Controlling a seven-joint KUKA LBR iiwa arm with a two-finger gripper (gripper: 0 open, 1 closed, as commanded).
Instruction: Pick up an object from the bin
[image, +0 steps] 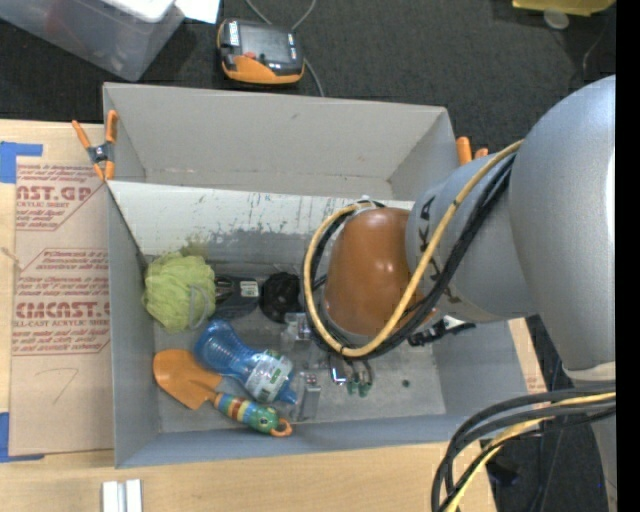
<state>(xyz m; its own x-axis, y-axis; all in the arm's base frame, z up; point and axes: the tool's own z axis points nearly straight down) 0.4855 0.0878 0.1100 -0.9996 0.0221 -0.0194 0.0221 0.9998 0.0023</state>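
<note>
so far no object is seen lifted: the gripper (322, 362) is found low in the grey bin (128, 330), just beside the white-labelled end of a blue plastic bottle (232, 358), which is laid on the floor next to an orange toy shovel (180, 378). whether the gripper is apart or together cannot be told. the grasp and the lift are judged as not yet done
</note>
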